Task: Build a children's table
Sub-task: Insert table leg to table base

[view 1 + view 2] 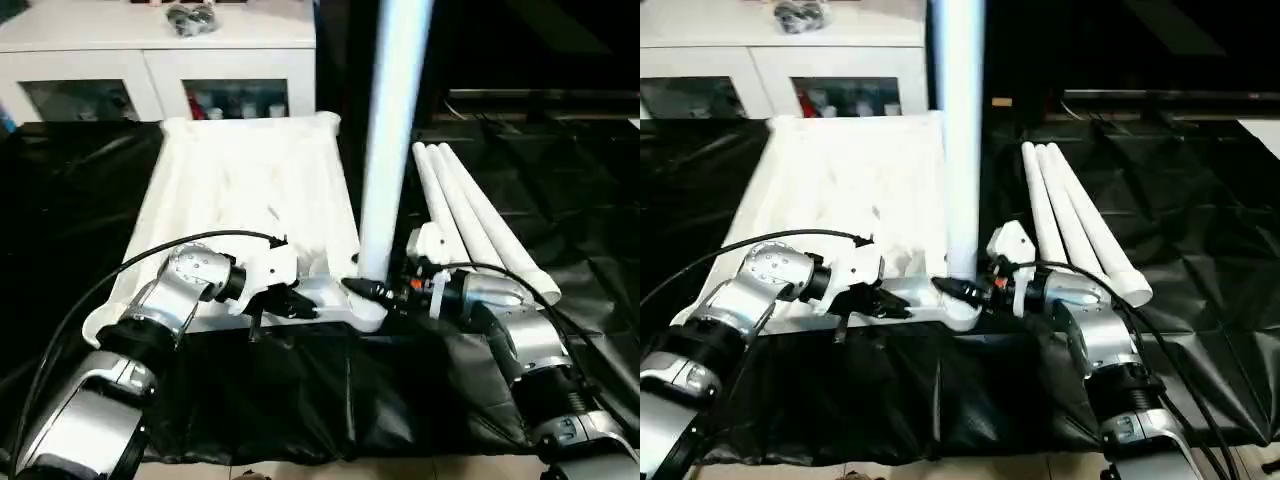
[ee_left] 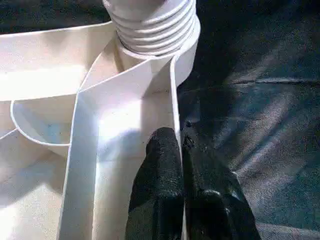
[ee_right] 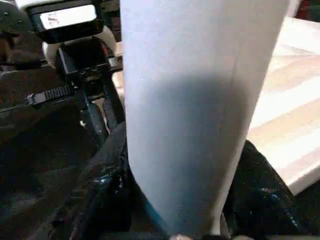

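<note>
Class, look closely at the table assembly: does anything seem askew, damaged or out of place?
Nothing stands out. One leg stands upright in the tabletop's near corner socket; three spare legs lie neatly together beside it.

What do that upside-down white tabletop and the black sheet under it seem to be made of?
The tabletop looks like moulded plastic with a smooth, slightly glossy finish: thin ribs and a smooth-walled corner socket show in the left wrist view. The black sheet looks like thin plastic film, perhaps bin-liner material: it wrinkles and catches shiny highlights. Neither is certain from looks alone.
</note>
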